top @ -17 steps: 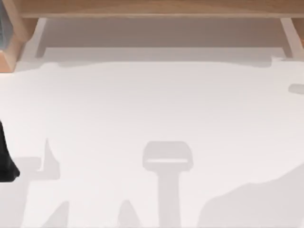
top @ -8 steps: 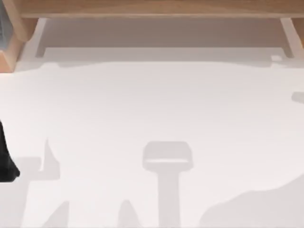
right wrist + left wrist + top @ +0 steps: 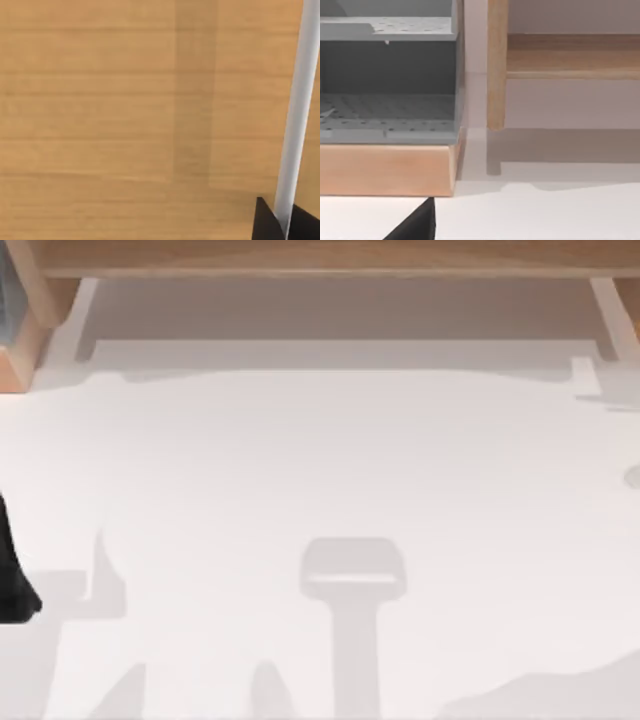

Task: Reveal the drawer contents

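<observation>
Evidently the right gripper (image 3: pixel 284 220) has its fingertips closed on the drawer's pale bar handle (image 3: pixel 295 115), hard against the wooden drawer front (image 3: pixel 125 115) at the table's far right. Pull straight and level. The left arm (image 3: pixel 15 580) waits at the left edge; its fingers' state cannot be told.

Count, by kind: 1 worktop, 1 shelf unit, 2 shelves, 2 posts, 1 rail, 1 drawer front, 1 handle bar.
White worktop (image 3: pixel 320 460) x1; wooden shelf unit (image 3: pixel 385 170) x1 at its far left corner, w/ 2 grey perforated shelves (image 3: pixel 385 27); wooden post (image 3: pixel 496 65) x2 and wooden rail (image 3: pixel 570 55) x1 by the far edge; wood-grain drawer front (image 3: pixel 100 100) x1 w/ 1 pale handle bar (image 3: pixel 300 100); right gripper (image 3: pixel 283 226) x1, 2 dark fingertips (image 3: pixel 264 225), one each side of the bar, touching it; left arm (image 3: pixel 12 580) x1 at left edge.
</observation>
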`<state>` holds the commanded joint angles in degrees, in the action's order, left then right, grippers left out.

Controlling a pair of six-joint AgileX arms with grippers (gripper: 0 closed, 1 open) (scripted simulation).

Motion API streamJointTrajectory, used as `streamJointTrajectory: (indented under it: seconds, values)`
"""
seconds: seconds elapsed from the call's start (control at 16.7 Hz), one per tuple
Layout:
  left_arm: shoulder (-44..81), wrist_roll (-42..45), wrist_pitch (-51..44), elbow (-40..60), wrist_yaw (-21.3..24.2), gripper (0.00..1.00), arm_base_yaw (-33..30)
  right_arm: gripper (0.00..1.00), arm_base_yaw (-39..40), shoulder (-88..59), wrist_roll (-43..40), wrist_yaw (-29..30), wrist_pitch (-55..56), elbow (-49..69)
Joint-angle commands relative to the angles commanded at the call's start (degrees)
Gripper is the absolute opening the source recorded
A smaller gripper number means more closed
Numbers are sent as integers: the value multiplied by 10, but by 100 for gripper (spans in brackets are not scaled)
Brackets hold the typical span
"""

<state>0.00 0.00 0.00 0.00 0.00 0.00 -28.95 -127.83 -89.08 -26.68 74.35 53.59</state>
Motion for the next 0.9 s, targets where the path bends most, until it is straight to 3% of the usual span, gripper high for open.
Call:
streamJointTrajectory:
  seconds: [0.6,0.9]
  values:
    - [0,0,0,0,0,100,0,0,-45,51,2,-46,76,-129]
    - [0,0,0,0,0,100,0,0,-47,53,1,-49,81,-134]
